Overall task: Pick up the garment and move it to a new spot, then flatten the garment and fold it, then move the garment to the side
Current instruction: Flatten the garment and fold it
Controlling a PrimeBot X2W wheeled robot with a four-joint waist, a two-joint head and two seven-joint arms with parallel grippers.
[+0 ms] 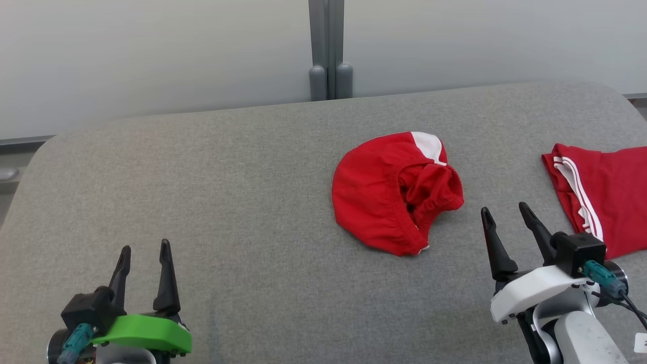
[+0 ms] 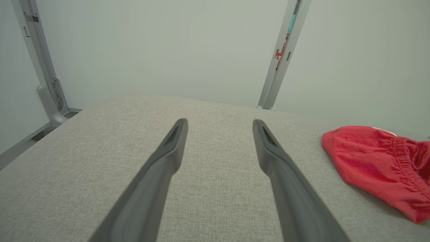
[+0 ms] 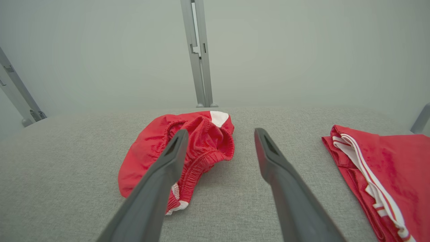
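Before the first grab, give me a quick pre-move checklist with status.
1. Left jaws open, empty: ok.
2. Right jaws open, empty: ok.
3. Crumpled red cloth garment with white patch untouched on grey fabric-covered table: ok.
4. That garment flat: not ok, bunched.
5. Second, folded red garment with white stripes apart from it: ok.
6. Bare table left of the crumpled garment for placing: ok.

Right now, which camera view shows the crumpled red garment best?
The head view: the crumpled red garment lies whole and uncovered there. In the right wrist view, a finger of the right gripper crosses it; in the left wrist view, the picture's edge cuts it off.
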